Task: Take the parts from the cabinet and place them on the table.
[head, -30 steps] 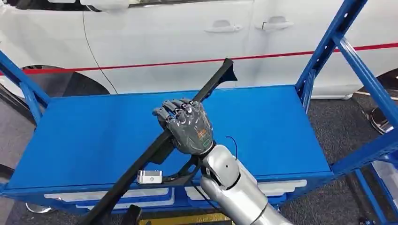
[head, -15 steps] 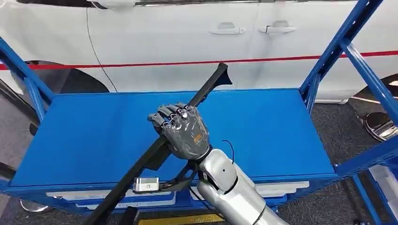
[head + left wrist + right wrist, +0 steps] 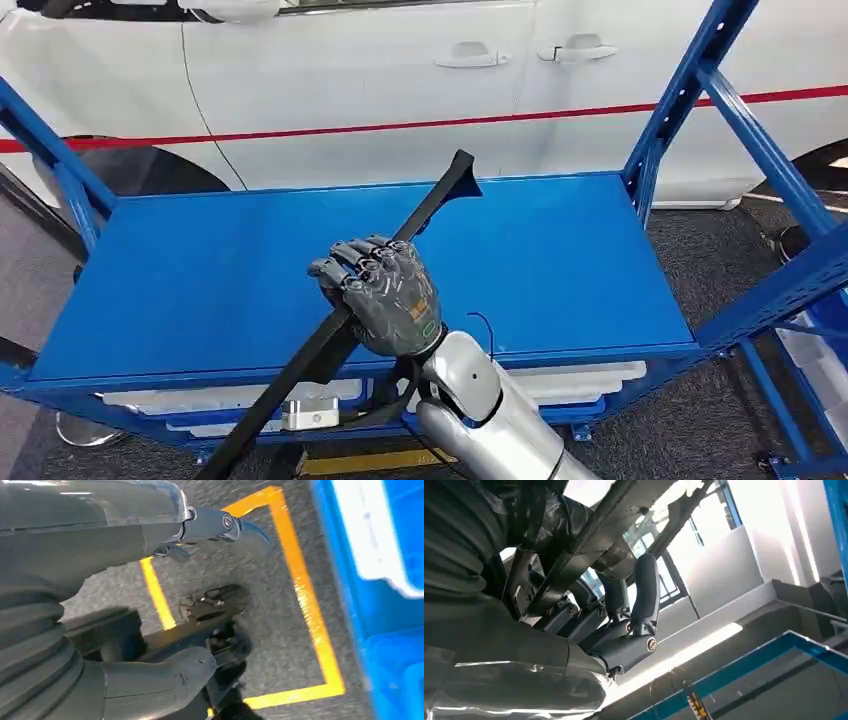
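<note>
My right hand [image 3: 383, 292] grips a long black trim part [image 3: 436, 203] near its middle, holding it slanted above the blue table top [image 3: 190, 280]. The part's flared far end points at the table's back edge and its near end runs off the bottom of the head view. A small silver box [image 3: 310, 412], my right wrist camera, sits just past the table's front edge. In the right wrist view dark fingers [image 3: 646, 591] wrap around the black part [image 3: 589, 527]. My left hand [image 3: 125, 535] hangs over the floor holding nothing, its thumb [image 3: 160, 677] and fingers apart.
A white car [image 3: 400, 80] with a red stripe stands right behind the table. Blue steel uprights [image 3: 690, 95] rise at the table's right and left ends. White labelled bins [image 3: 580, 380] sit under the top. Yellow floor tape [image 3: 305, 610] lies beside blue bins [image 3: 395, 585].
My right hand has drawn the black part back toward me and a little left; the silver box now sits past the table's front edge. The camera view shifted slightly.
</note>
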